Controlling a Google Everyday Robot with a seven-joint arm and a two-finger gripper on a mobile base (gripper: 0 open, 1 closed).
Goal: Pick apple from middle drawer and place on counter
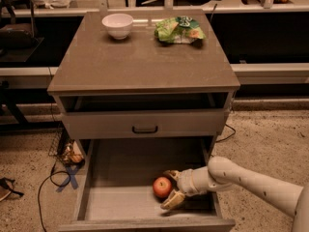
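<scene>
The apple, small and red-orange, lies on the floor of the open middle drawer, right of its centre near the front. My gripper reaches in from the right on a white arm, inside the drawer. Its fingers are open, one behind the apple and one in front of it, so the apple sits at the mouth of the gap. The counter is the grey-brown top slab of the cabinet above.
A white bowl and a green-and-yellow snack bag sit at the back of the counter. A shallower drawer front with a black handle hangs above the open drawer. Cables lie on the floor at the left.
</scene>
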